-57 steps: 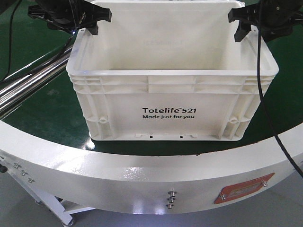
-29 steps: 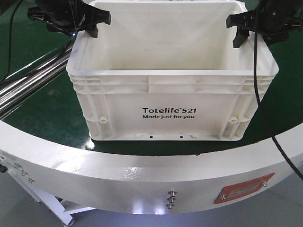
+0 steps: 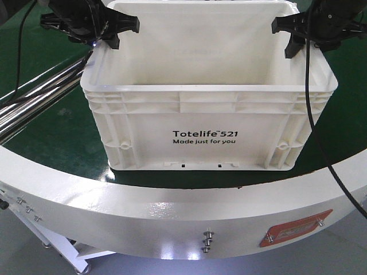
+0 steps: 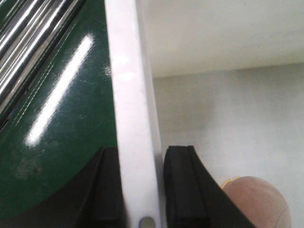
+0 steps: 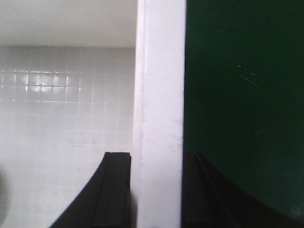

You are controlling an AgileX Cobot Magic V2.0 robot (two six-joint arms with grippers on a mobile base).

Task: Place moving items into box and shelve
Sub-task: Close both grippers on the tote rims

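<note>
The box (image 3: 206,114), a large white crate printed "Totelife 521", stands on the green belt. My left gripper (image 3: 119,31) straddles its left rim, and in the left wrist view the gripper (image 4: 141,156) has one black finger on each side of the rim (image 4: 128,85), shut on it. My right gripper (image 3: 287,35) straddles the right rim in the same way. The right wrist view shows that gripper (image 5: 156,156) pressed on the wall (image 5: 159,71). One brownish-purple moving item (image 4: 259,202) lies inside the box, with a yellow edge (image 4: 231,179) beside it.
Chrome rails (image 3: 40,94) run along the left of the green belt (image 3: 57,137). A white curved frame (image 3: 172,206) borders the front. A black cable (image 3: 312,114) hangs down past the box's right side.
The left gripper has shifted slightly right along the left rim. The right gripper has hardly moved at the right rim. The box has not moved.
</note>
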